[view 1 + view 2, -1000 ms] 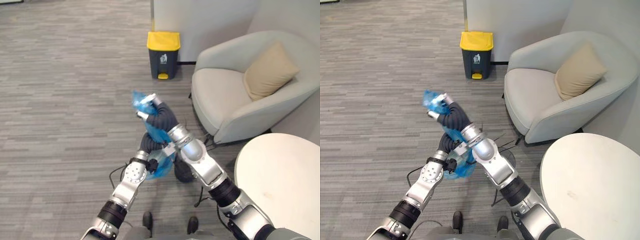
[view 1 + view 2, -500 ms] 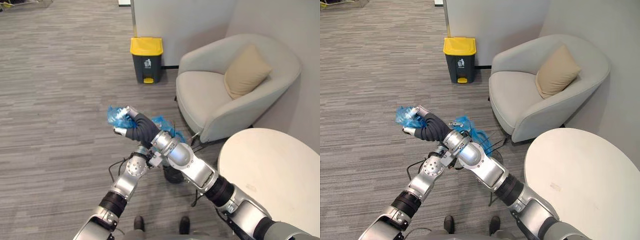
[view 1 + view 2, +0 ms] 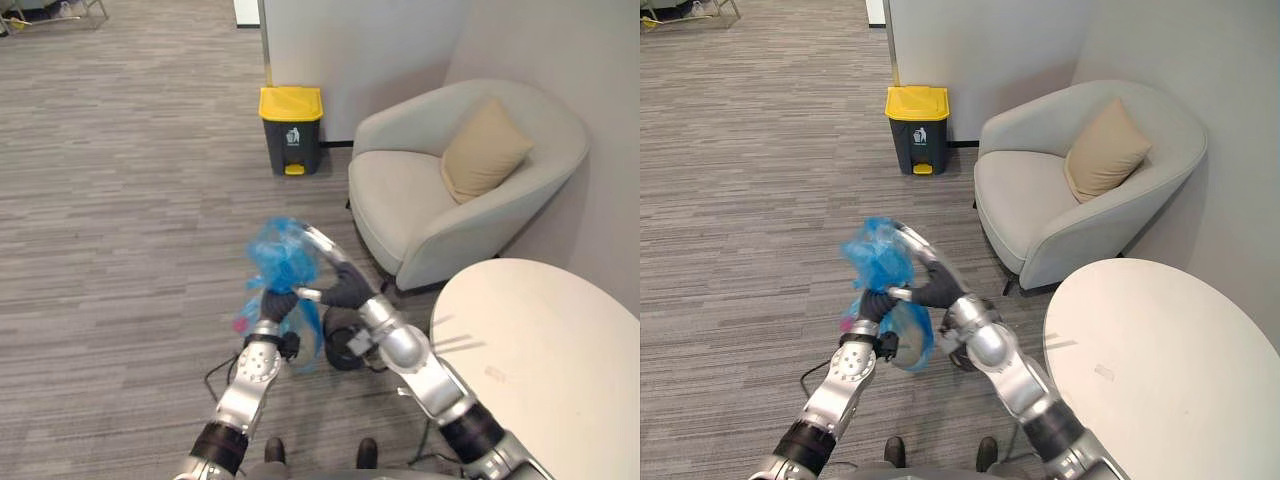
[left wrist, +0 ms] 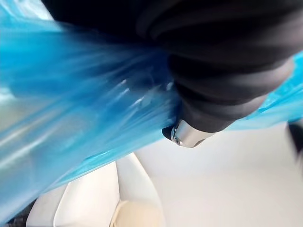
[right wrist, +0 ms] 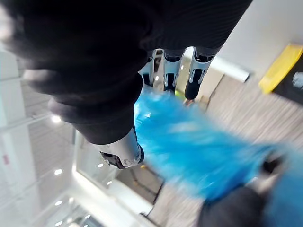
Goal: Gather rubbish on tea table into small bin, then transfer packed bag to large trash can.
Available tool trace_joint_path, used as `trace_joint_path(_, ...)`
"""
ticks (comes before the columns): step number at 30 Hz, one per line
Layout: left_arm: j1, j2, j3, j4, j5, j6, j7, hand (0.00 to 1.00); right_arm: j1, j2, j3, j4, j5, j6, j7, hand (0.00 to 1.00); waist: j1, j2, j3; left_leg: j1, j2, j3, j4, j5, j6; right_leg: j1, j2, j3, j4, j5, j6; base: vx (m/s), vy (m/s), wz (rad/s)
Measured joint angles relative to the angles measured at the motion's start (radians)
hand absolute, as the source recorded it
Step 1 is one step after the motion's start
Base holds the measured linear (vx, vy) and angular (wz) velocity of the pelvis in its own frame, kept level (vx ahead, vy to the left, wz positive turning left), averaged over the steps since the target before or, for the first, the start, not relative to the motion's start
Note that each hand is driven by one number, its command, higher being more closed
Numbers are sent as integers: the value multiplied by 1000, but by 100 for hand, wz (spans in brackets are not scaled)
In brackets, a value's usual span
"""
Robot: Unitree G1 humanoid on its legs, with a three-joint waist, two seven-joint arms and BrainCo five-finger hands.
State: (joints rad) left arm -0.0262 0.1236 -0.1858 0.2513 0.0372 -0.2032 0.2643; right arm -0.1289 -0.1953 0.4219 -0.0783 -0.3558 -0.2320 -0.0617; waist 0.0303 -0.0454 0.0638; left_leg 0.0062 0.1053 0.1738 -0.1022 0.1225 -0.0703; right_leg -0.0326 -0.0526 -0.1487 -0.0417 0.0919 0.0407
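A blue rubbish bag (image 3: 283,256) hangs in the air before me, above the floor. My left hand (image 3: 273,301) is shut on the bag's neck, with the bunched top sticking up above it and the filled part (image 3: 902,336) hanging below. In the left wrist view the blue plastic (image 4: 71,118) presses against that hand (image 4: 213,71). My right hand (image 3: 345,288) is beside the bag, open, its fingers (image 5: 165,71) straight and reaching along the bunched top (image 5: 199,156). The large trash can (image 3: 291,130), dark grey with a yellow lid, stands on the floor by the wall further ahead.
A light grey armchair (image 3: 420,210) with a tan cushion (image 3: 485,150) stands to the right of the trash can. The round white table (image 3: 540,360) is at my lower right. A small dark round object (image 3: 342,352) sits on the floor under my right arm. Grey carpet stretches left.
The right hand, which was shut on the bag's top, has opened. The left hand has shut on the bag's neck. The camera has also shifted.
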Motion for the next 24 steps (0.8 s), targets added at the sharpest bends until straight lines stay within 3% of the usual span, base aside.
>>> trace_joint_path(5, 112, 7, 111, -28, -9, -1, -6, 100, 191, -83, -168, -24, -47, -20, 0, 0, -5, 3, -2, 9, -3, 6, -1, 4, 2, 5, -2, 7, -2, -1, 2, -1, 8, -3)
trace_joint_path(8, 187, 20, 179, -19, -32, -1, -35, 100, 313, -92, -236, 33, 8, -32, 38, 0, -18, 7, -8, 9, -4, 0, 0, 3, 1, 14, -2, 1, -12, -1, 2, 9, 4, 5)
trace_joint_path(10, 223, 30, 235, 39, -49, -2, -67, 100, 376, -86, -298, 214, 98, -22, 93, 0, -17, 19, -15, 9, -6, -12, 0, 0, -4, 22, -4, -13, -15, -2, 3, 4, 8, 16)
trace_joint_path(13, 267, 34, 275, 99, -67, -3, -92, 100, 405, -82, -353, 352, 132, -3, 126, 0, -17, 31, -21, 3, -9, -21, 0, -5, -2, 26, -6, -21, -17, -14, 0, -22, 10, 13)
trace_joint_path(20, 338, 22, 336, 239, -67, 0, -156, 100, 441, -32, -503, 548, 162, 25, 105, 0, -18, 58, 0, -115, -26, -91, 61, -12, -1, -10, -37, -132, 20, -51, 21, -19, 23, 51)
trace_joint_path(21, 345, 15, 338, 238, -67, 0, -158, 100, 442, -21, -504, 547, 167, 25, 83, 0, -19, 59, 11, -149, -23, -63, 106, -40, 40, -12, -54, -181, 49, -72, 28, -29, 48, 101)
trace_joint_path(22, 352, 13, 338, 238, -67, 0, -158, 100, 441, -17, -504, 547, 169, 25, 76, 0, -18, 58, 10, -161, -18, -31, 118, -49, 54, -18, -60, -198, 58, -78, 27, 7, 66, 96)
trace_joint_path(23, 353, 8, 339, 237, -67, 1, -160, 100, 441, -7, -505, 538, 172, 25, 63, 0, -18, 54, 9, -185, -3, 52, 146, -62, 72, -30, -80, -229, 67, -86, 30, 69, 107, 88)
trace_joint_path(24, 352, -2, 342, 233, -66, 2, -167, 100, 434, -1, -504, 524, 173, 26, 45, 0, -13, 60, 12, -224, 41, 207, 231, -82, 99, -44, -96, -263, 81, -94, 38, 93, 110, 86)
